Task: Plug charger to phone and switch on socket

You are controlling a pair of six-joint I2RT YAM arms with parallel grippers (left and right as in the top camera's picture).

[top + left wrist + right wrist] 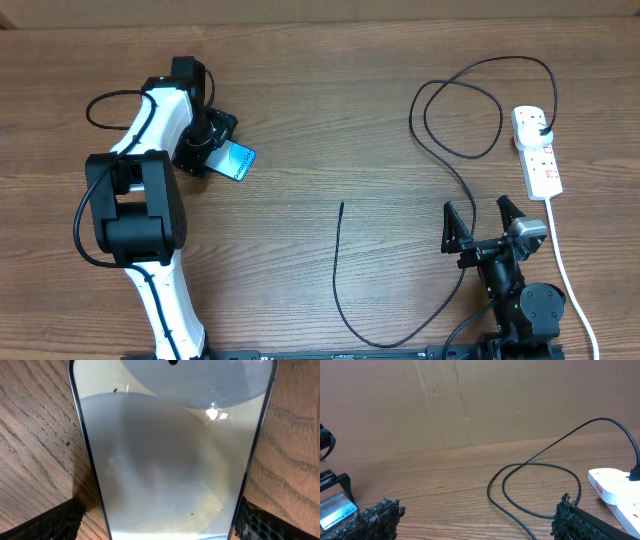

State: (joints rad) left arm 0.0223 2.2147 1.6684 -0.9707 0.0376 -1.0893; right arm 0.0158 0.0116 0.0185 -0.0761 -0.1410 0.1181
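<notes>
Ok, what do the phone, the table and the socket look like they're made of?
The phone: glossy glass face, since it mirrors a bright light spot; the thin dark edge could be metal or plastic. The table: wood or wood-look laminate, matte, with brown grain lines. The socket: probably moulded plastic, smooth and white.

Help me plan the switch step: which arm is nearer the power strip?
Right. The right arm sits close beside the power strip, near its cord end; the left arm is far across the table, over the phone.
</notes>
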